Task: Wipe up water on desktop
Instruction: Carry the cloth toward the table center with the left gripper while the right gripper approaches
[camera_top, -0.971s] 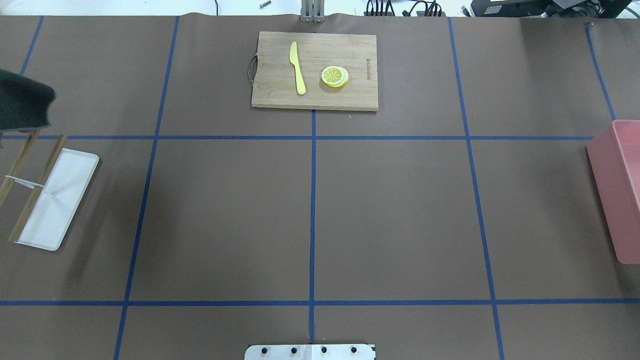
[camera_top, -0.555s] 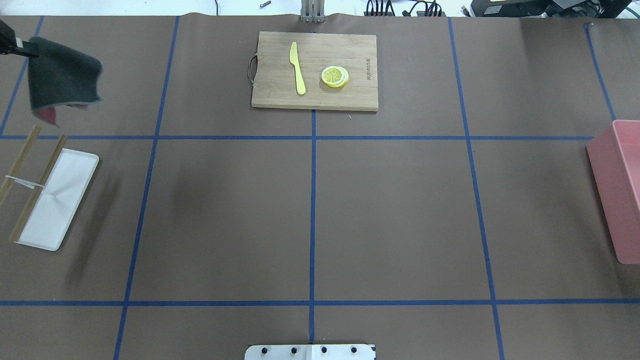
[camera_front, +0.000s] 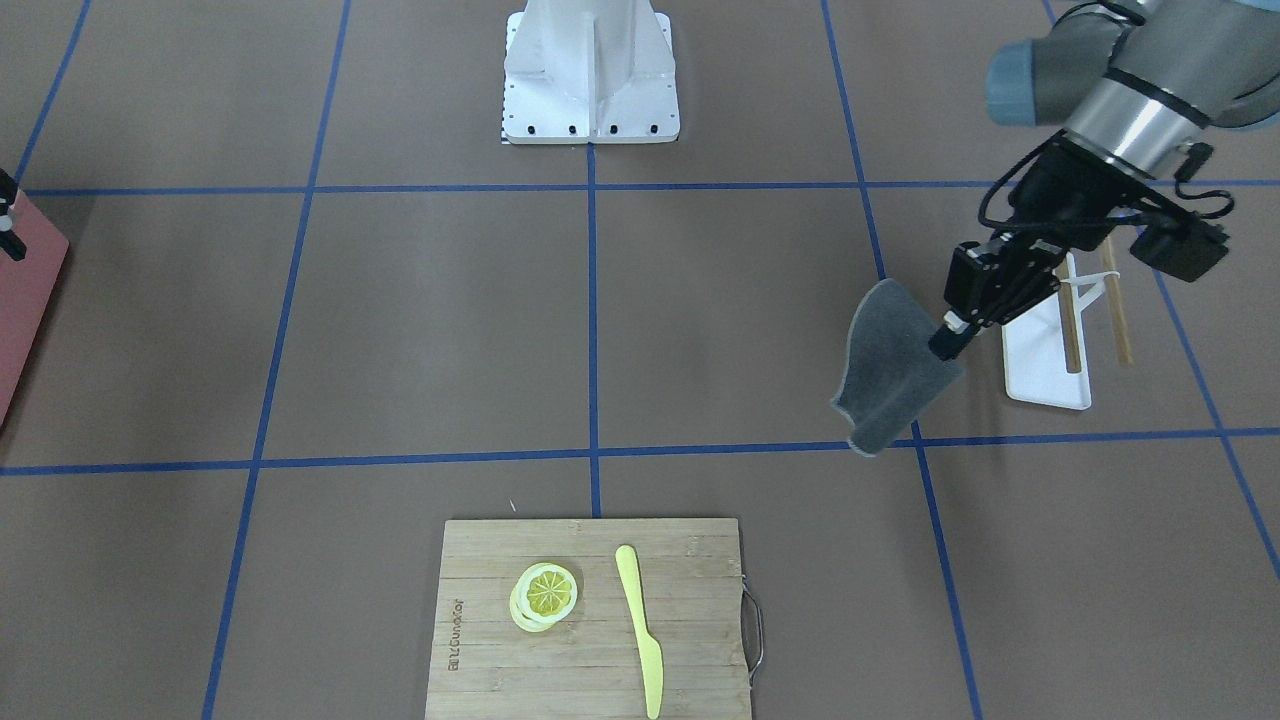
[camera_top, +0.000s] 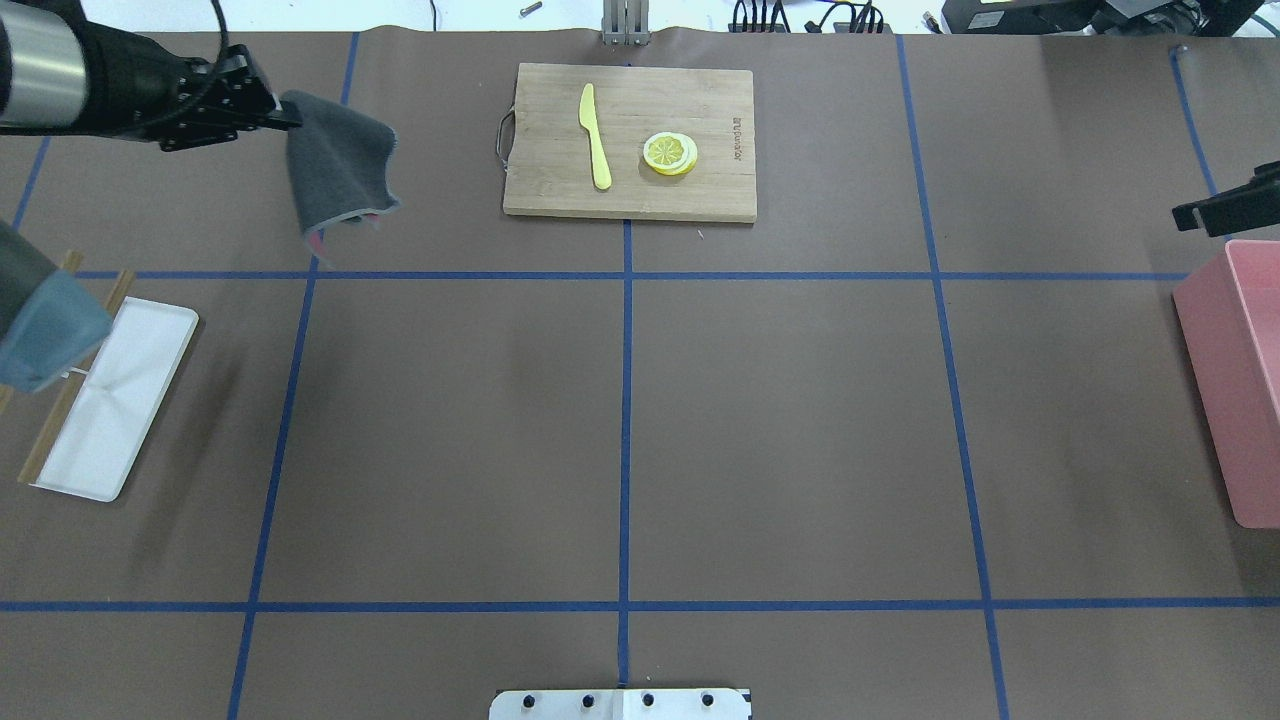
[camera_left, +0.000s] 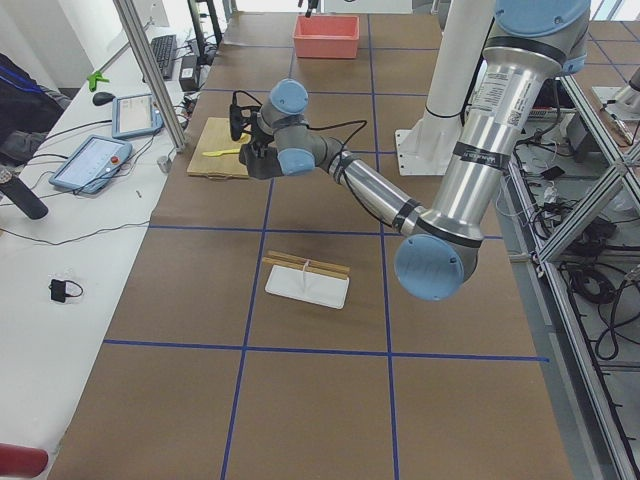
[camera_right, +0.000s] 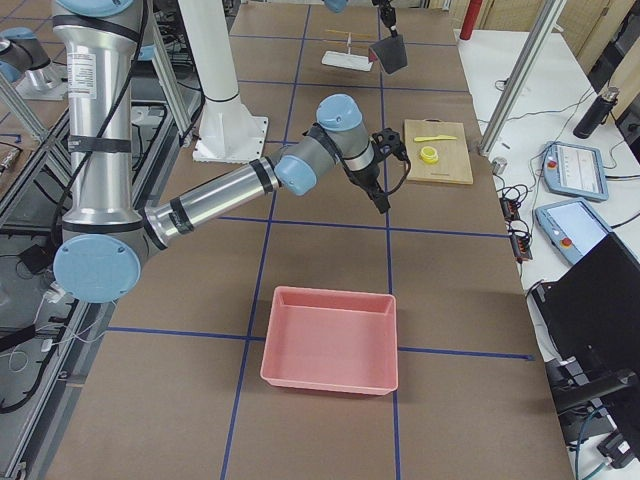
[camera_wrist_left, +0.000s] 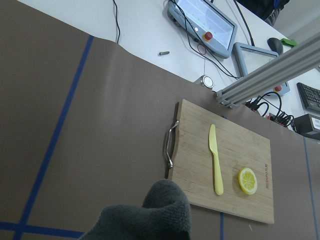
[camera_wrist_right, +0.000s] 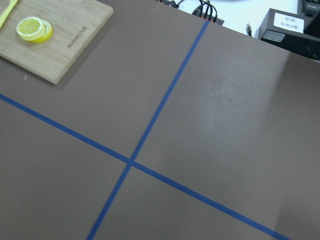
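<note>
We see a matt, papery brown desktop (camera_top: 800, 420), a fuzzy grey cloth (camera_top: 335, 170), a grained wooden cutting board (camera_top: 545, 150), a smooth yellow plastic knife (camera_top: 597, 140), a smooth pink plastic bin (camera_top: 1225, 350)

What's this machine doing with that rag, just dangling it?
The robot's left end effector is pinching a dark grey cloth by its edge, so it hangs in the air above the matte brown desktop, beside the bamboo cutting board. The cloth is clear of the surface, and no water is visible. The right end effector hovers near the pink plastic bin.
</note>
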